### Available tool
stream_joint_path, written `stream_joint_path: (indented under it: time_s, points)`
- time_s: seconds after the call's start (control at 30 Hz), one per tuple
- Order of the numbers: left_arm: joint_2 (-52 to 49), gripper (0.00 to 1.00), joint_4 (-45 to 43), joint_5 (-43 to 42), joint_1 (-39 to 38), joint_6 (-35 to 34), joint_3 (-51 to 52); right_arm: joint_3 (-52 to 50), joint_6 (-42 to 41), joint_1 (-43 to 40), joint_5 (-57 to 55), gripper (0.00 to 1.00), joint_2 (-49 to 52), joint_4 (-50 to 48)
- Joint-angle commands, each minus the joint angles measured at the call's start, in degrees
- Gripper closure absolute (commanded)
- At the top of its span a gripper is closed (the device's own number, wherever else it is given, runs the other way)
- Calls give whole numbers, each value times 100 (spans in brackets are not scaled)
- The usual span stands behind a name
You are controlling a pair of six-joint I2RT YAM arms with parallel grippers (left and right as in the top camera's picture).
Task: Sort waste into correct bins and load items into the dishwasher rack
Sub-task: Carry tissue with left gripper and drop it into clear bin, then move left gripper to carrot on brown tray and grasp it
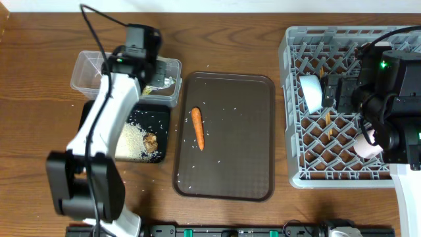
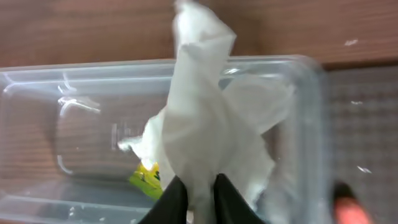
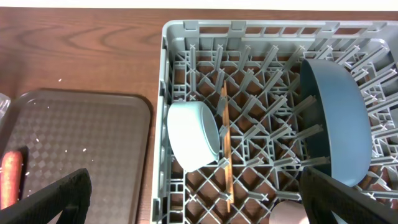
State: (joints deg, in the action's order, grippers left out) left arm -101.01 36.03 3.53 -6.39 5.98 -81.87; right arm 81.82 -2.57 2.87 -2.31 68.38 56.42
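White crumpled paper [image 2: 205,124] hangs pinched in the slightly open left gripper [image 2: 200,199] over the clear plastic tub [image 2: 93,65]; I would lower it inside the walls before letting go, beside the yellow-green wrapper [image 2: 146,177]. The right gripper [image 3: 199,186] hovers spread wide and empty above the dishwasher rack [image 3: 186,37]. No writing is legible anywhere.

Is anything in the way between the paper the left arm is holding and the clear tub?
Nothing visible. The left fingers pinch the white paper right over the clear tub, which is open with no lid. Only a yellow-green wrapper shows inside it.
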Motion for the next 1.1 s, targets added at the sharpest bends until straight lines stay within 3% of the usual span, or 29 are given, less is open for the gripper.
stream_joint_path:
  time_s: [0.0,0.03,0.1,0.13,0.3,0.4,0.7,0.83,1.07]
  points:
    - [-68,63,9,-765,114,-87,39,83,-59,20,0,1,-44,20]
    - [-22,51,44,-807,111,-90,37,81,-59,20,0,1,-44,17]
    - [101,4,144,-807,37,-92,24,81,-59,20,0,1,-44,17]
    - [186,0,216,-809,-26,-92,17,81,-59,20,0,1,-44,17]
    - [702,3,881,-807,-608,-181,-17,83,-59,20,0,1,-44,17]
    - [800,17,1318,-804,-1108,-614,-11,81,-59,20,0,1,-44,20]
    - [175,31,1504,-662,-2304,-1825,474,83,-59,20,0,1,-44,17]
    - [-280,42,1392,-188,-2393,-2380,516,81,-59,20,0,1,-44,17]
    - [-1104,50,1244,-160,-2291,-3001,516,81,-59,20,0,1,-44,17]
